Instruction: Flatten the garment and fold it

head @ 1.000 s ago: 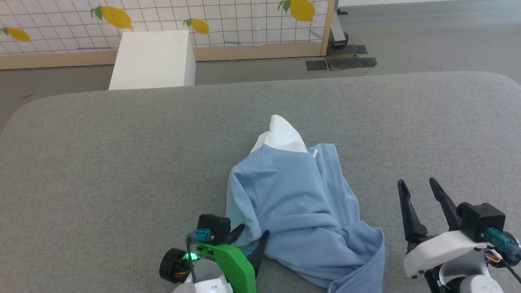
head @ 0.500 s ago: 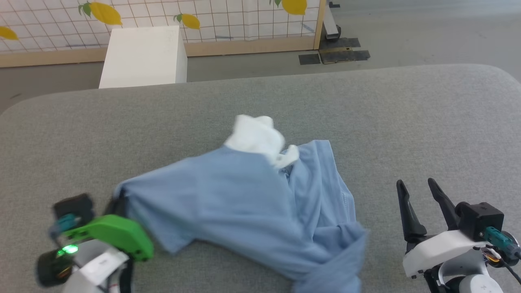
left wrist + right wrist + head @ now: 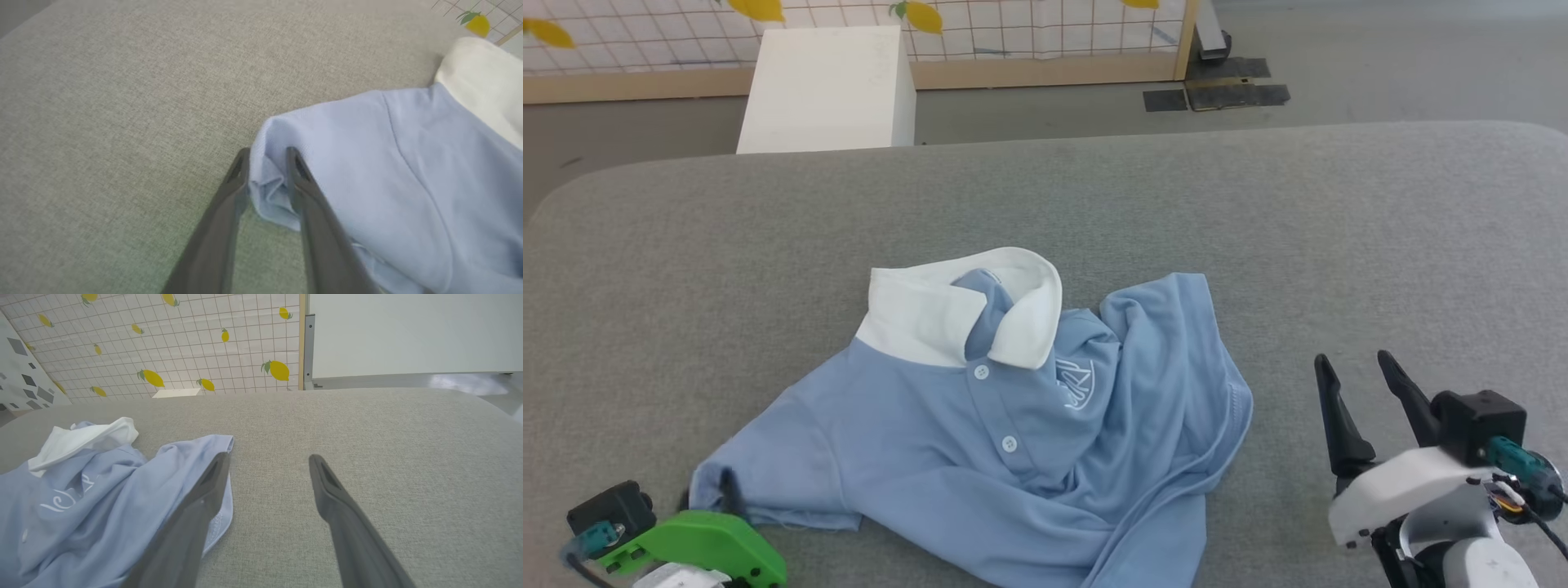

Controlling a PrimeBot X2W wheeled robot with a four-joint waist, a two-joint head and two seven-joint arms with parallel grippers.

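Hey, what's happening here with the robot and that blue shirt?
A two-armed robot is flattening a light blue polo shirt on a grey padded table. Its left pincer straddles the hem of one sleeve; whether it grips is unclear. The right pincer is open, apart from the cloth, beside the bunched side.

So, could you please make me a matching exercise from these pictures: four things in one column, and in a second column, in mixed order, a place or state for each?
Column one:
1. collar
2. left gripper
3. right gripper
4. white box

Column two:
A. on the floor beyond the grey table
B. sleeve edge between its fingers
C. spread open at the top of the garment
D. open, over bare table, right of the garment

Pairs: 1-C; 2-B; 3-D; 4-A
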